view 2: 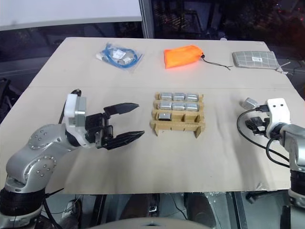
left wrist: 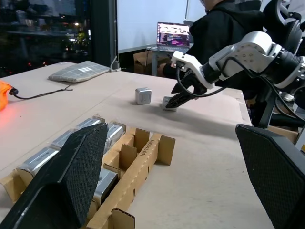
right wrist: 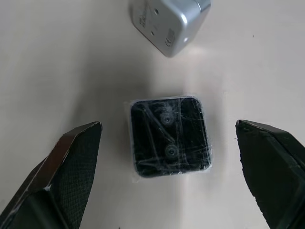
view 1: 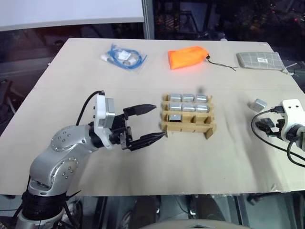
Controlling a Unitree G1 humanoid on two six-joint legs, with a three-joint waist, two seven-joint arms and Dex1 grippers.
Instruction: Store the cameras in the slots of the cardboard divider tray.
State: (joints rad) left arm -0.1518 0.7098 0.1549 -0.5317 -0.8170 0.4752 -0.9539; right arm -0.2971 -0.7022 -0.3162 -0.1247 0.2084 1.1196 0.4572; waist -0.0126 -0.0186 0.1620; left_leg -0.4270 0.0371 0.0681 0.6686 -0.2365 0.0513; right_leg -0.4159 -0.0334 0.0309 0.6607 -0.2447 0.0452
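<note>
The table (view 1: 71,71) carries everything, with the cardboard divider tray (view 1: 188,125) at its centre, placed where either arm can reach it. Most slots already hold cameras (view 1: 189,98), three in each back row and one at the front left, so the front row looks to be what remains. The left gripper (view 1: 145,125) hovers at the tray's nine o'clock, fingers wide apart and empty, seemingly ready to steady it. The right gripper (right wrist: 167,167), fingers equally spread, straddles a dark-faced camera (right wrist: 170,143) lying between them untouched; a silver camera (right wrist: 169,21) sits just beyond at twelve o'clock.
</note>
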